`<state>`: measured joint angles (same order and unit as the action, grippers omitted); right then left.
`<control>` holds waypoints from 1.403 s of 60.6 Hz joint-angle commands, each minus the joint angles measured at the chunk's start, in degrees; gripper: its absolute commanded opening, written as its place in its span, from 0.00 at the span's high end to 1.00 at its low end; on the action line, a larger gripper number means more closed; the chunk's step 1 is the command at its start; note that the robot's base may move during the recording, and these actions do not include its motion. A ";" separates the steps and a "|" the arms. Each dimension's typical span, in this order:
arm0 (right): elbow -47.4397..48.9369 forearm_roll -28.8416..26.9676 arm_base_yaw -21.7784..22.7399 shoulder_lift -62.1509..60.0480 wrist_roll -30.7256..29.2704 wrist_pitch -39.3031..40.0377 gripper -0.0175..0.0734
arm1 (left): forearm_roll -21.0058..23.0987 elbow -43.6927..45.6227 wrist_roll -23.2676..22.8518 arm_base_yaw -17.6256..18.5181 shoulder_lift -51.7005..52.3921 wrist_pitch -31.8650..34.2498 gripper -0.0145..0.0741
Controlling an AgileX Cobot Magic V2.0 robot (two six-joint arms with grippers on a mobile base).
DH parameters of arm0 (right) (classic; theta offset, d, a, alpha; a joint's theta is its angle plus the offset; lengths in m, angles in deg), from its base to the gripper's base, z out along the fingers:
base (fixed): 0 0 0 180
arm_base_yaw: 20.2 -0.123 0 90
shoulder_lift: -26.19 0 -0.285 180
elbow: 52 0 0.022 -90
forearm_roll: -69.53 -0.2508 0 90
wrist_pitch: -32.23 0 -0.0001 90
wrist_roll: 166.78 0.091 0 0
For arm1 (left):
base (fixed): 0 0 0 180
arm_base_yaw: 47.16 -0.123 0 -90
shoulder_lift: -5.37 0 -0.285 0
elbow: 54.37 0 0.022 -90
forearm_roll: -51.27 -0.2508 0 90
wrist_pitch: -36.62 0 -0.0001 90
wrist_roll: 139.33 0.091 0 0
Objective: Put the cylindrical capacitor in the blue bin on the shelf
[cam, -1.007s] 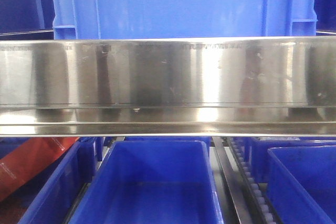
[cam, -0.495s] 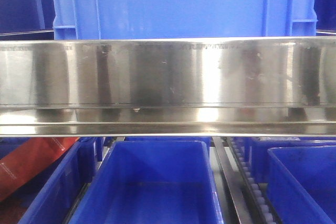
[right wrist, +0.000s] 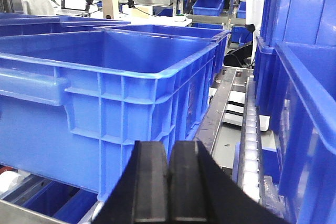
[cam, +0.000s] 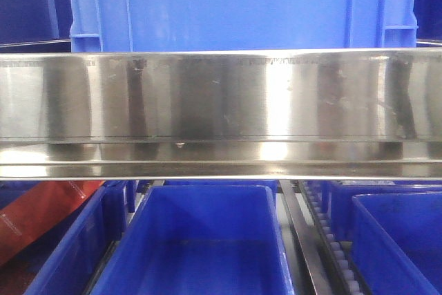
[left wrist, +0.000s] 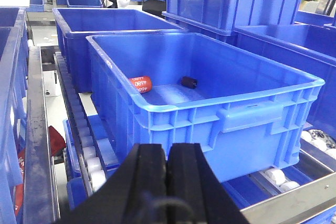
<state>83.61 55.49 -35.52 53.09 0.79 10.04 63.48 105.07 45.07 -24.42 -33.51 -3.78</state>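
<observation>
With the cylindrical capacitor [left wrist: 140, 84] already lying inside the blue bin [left wrist: 220, 109] at mid-frame, both the left tool [left wrist: 168, 169] and right tool [right wrist: 169, 170] clenched empty, back them straight off the shelf [cam: 221, 98] rail.

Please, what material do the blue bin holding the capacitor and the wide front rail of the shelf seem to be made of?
The blue bin looks like moulded plastic, slightly glossy, with stiffening ribs under its rim. The front rail looks like brushed stainless steel: bright, streaked, mirror-like reflections.
</observation>
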 commanded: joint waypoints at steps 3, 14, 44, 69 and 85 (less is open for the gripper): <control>-0.24 0.53 0.31 -0.36 -0.15 1.72 0.99 | 0.12 0.02 -0.28 -0.34 0.42 0.85 0.96; -0.24 0.53 0.31 -0.36 -0.15 1.72 0.99 | 0.12 0.02 -0.28 -0.34 0.42 0.85 0.96; -0.24 0.53 0.31 -0.36 -0.15 1.72 0.99 | -7.09 -10.04 -0.28 -2.87 4.75 7.06 0.96; -0.24 0.53 0.31 -0.36 -0.15 1.72 0.99 | -7.58 -48.21 -0.28 -14.10 24.51 37.38 0.96; -0.24 0.53 0.31 -0.36 -0.15 1.45 0.99 | -10.26 -56.66 -0.28 -16.12 31.09 36.16 0.96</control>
<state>83.50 55.63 -35.52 52.99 0.79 10.39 55.24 48.64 45.07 -40.12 -2.97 32.18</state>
